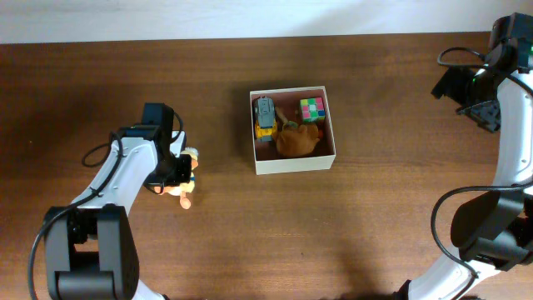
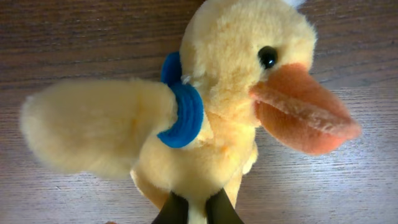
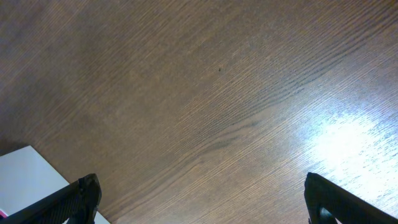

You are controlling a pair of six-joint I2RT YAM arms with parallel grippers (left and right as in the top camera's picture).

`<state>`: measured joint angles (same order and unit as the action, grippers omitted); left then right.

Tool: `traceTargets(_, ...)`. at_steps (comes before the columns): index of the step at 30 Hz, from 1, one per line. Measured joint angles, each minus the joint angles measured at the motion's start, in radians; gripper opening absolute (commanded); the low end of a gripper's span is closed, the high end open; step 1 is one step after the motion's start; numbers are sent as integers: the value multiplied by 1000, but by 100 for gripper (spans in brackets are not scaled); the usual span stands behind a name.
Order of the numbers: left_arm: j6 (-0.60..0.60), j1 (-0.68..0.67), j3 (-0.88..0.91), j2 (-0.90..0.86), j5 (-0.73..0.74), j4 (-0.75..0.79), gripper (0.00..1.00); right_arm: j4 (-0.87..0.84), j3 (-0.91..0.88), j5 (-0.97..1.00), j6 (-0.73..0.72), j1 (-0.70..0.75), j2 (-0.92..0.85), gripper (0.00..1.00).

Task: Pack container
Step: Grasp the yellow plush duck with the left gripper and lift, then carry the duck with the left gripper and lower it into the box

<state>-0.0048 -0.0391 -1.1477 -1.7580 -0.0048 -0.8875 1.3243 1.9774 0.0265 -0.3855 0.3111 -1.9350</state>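
The container [image 1: 294,162], a square box with off-white walls, sits mid-table and holds a toy truck [image 1: 265,117], a colour cube [image 1: 312,109] and a brown plush [image 1: 296,141]. A yellow plush duck [image 2: 205,112] with an orange beak and a blue neck band lies on the table at the left; the same duck [image 1: 186,188] shows partly under the arm from overhead. My left gripper [image 2: 198,211] is shut on the duck's lower body. My right gripper [image 3: 199,199] hangs open over bare wood at the far right, its fingertips [image 3: 81,196] wide apart.
A white corner [image 3: 28,180] of something flat enters the right wrist view at the lower left. The light wall edge [image 1: 250,17] runs along the table's far side. Both arm bases stand at the near edge.
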Motion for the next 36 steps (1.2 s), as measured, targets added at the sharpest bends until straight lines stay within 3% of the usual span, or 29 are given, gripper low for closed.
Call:
traceTargets(7, -19, 0, -29, 0, 27, -8, 2, 0, 0, 0, 0, 0, 0, 99)
traceTargets(12, -23, -13, -172, 0, 113, -46, 2, 0, 0, 0, 0, 0, 0, 99)
traceTargets(22, -23, -223, -502, 0, 227, -87, 2, 0, 0, 0, 0, 0, 0, 99)
traceTargets(29, -23, -371, -513, 0, 217, -72, 2, 0, 0, 0, 0, 0, 0, 99)
traceTargets(36, -36, -421, -513, -43, 179, -73, 2, 0, 0, 0, 0, 0, 0, 99)
